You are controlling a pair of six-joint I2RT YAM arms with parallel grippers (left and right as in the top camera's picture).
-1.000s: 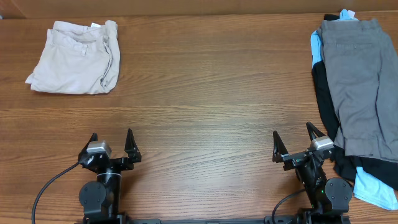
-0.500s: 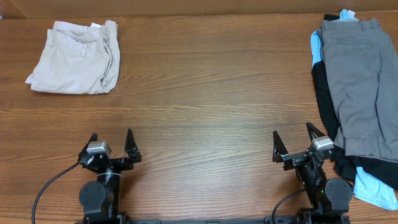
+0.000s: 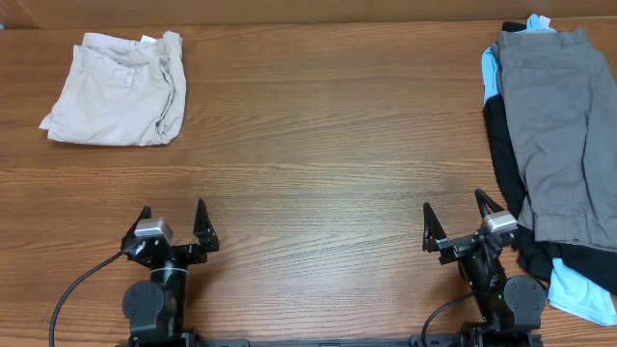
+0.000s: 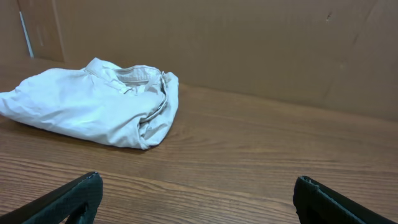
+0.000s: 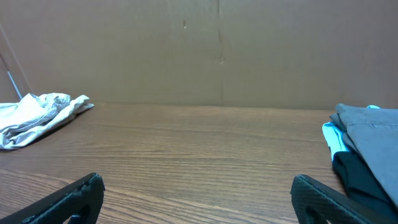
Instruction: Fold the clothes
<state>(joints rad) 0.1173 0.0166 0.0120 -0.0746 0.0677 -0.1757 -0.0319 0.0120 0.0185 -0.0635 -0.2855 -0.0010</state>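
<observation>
Two pincers wait at the near edge of the brown wooden table [image 3: 318,145]: the left gripper [image 3: 173,214] and the right gripper [image 3: 453,207], both spread wide and holding nothing. Along the right side, flat grey shorts [image 3: 559,125] lie atop a black garment [image 3: 501,154] and a light-blue garment [image 3: 578,294], apparently unfolded work remaining. Far left, the pale beige cotton shorts [image 3: 116,89] sit in a compact bundle, seemingly finished.

beige shorts [image 3: 116,89]: folded, far left | grey shorts [image 3: 564,130]: far right | left hand [image 3: 174,224]: spread, empty | right hand [image 3: 455,220]: spread, empty
</observation>
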